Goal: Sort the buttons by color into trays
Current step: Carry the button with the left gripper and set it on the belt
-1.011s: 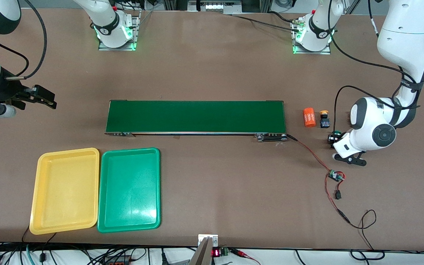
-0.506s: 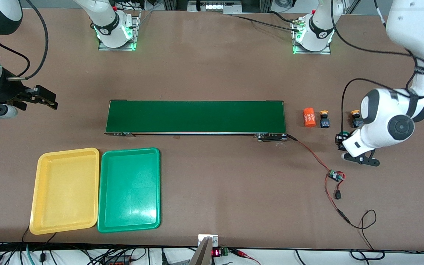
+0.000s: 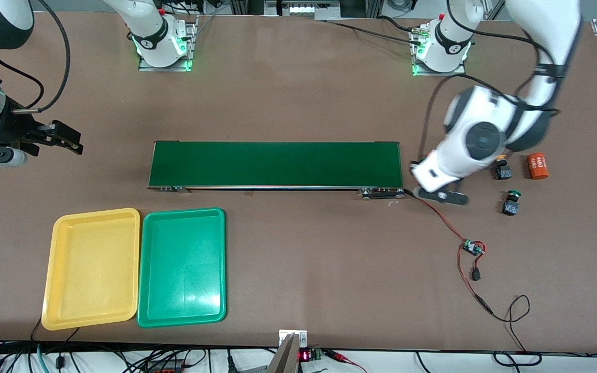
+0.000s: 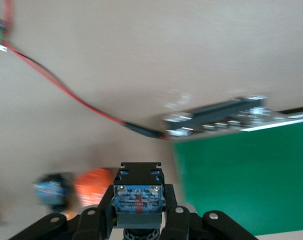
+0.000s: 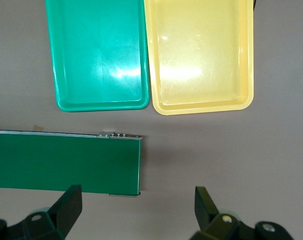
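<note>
The left gripper (image 3: 436,189) hangs over the bare table just off the conveyor belt's (image 3: 276,164) end toward the left arm's side, clenched on a push-button switch (image 4: 138,197); the left wrist view shows the switch's black-and-blue body pinched between the fingers (image 4: 177,220), its cap colour hidden. On the table toward the left arm's end lie a yellow-capped button (image 3: 502,170) and, nearer the front camera, a green-capped button (image 3: 510,203), well apart from each other. An orange cylinder (image 3: 537,166) lies just beside the yellow-capped one; its white print is too small to read.

The right gripper (image 3: 62,139) waits over the table past the belt's other end, fingers (image 5: 66,207) spread wide with nothing between them. The yellow tray (image 3: 91,268) and green tray (image 3: 182,267) sit side by side, long edges almost touching, nearer the front camera than the belt, both empty.

A red-and-black wire (image 3: 441,217) runs from the belt's motor end to a small circuit board (image 3: 472,248), crossing the table below the left gripper. Wide bare tabletop lies between the trays and that wire.
</note>
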You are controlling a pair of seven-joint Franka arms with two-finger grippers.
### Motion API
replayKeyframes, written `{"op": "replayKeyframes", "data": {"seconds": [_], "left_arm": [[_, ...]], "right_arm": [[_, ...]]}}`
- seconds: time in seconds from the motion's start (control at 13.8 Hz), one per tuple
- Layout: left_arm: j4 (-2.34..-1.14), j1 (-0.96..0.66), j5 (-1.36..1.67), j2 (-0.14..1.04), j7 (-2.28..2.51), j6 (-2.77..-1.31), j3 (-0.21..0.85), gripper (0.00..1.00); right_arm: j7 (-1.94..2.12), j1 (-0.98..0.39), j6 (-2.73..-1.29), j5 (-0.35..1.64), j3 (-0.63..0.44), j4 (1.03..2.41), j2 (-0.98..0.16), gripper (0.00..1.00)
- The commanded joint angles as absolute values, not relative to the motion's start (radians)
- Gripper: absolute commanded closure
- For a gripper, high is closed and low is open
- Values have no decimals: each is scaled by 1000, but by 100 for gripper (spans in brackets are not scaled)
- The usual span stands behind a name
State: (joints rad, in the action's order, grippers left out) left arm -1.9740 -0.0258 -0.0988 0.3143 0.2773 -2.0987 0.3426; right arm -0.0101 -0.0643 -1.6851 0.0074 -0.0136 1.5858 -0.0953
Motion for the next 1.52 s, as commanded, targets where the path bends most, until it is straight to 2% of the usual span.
{"op": "replayKeyframes", "data": {"seconds": [0.0,0.29,0.79,0.87,0.94,1.01,1.08,1.23,1.44], "left_arm": [[-1985,-64,-39,345,351,-2158,350,88],[-1985,-115,8,419,413,-2261,350,87],[-1988,-124,14,416,498,-2255,364,84],[-1988,-124,14,417,499,-2255,364,81],[-1990,-124,14,417,497,-2255,362,65],[-1990,-124,14,416,499,-2255,362,25],[-1990,-123,14,401,483,-2250,364,0],[-1985,-104,14,338,485,-2249,361,0],[-1988,94,8,285,466,-2218,359,0]], "right_arm": [[-5,-61,-1686,18,-12,1569,-101,0],[-3,-63,-1686,12,-12,1572,-101,0],[-3,-61,-1715,6,-12,1572,-124,0],[-3,-61,-1720,6,-12,1572,-138,0],[-3,-64,-1720,6,-14,1572,-140,0],[-3,-66,-1720,5,-14,1572,-140,0],[-3,-64,-1720,2,-12,1572,-140,0],[-3,-69,-1718,-3,-12,1572,-155,0],[-3,-66,-1712,-3,-9,1572,-161,0]]}}
